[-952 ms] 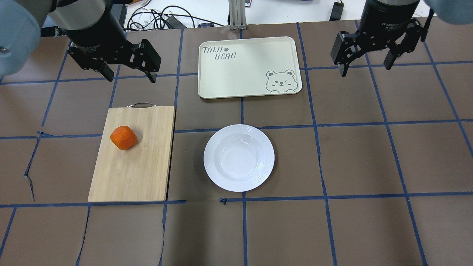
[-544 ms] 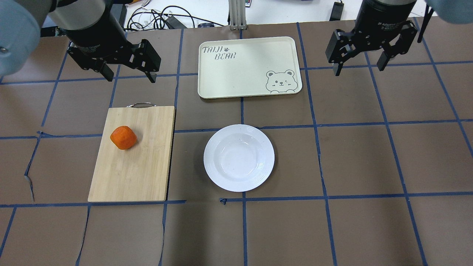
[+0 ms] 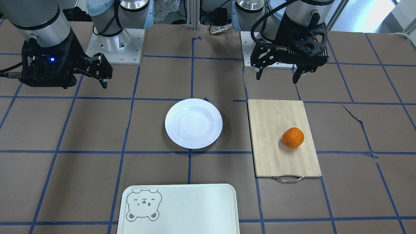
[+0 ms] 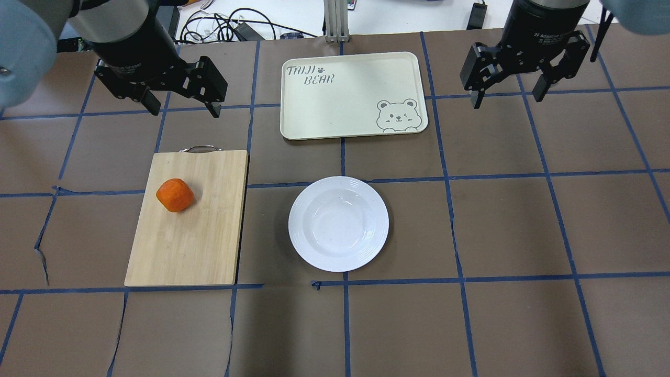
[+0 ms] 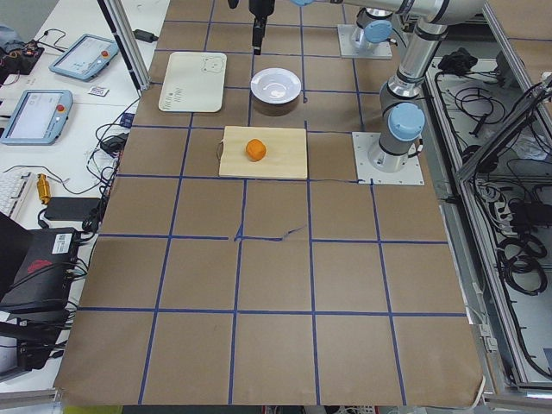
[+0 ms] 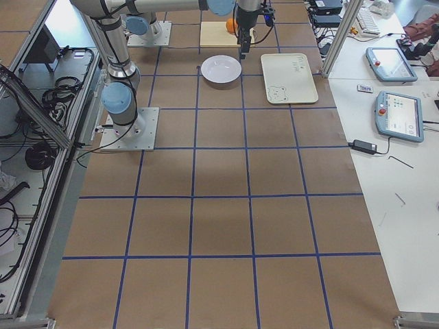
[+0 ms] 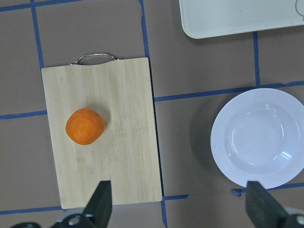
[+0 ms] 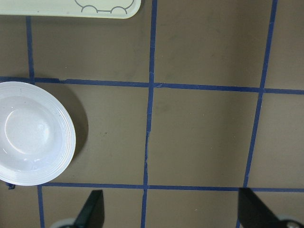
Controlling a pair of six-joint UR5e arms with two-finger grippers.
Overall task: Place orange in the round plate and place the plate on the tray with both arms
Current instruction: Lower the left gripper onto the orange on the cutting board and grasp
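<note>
Overhead view. The orange (image 4: 175,195) is lying on the wooden cutting board (image 4: 188,241) at the middle left of the frame, in the board's upper left part, and neither arm is touching it. The round plate (image 4: 338,223) is sitting on the brown table (image 4: 497,225) just below centre, to the right of the board and not touching it. The tray (image 4: 345,99) is lying at top centre, apart from the plate, with its bear drawing in the lower right corner. The left gripper (image 4: 186,111) is hanging at upper left, above the board's handle end, fingers spread wide and gripping nothing. The right gripper (image 4: 505,101) is hanging at upper right, beside the tray's right edge, fingers likewise spread and gripping nothing.
</note>
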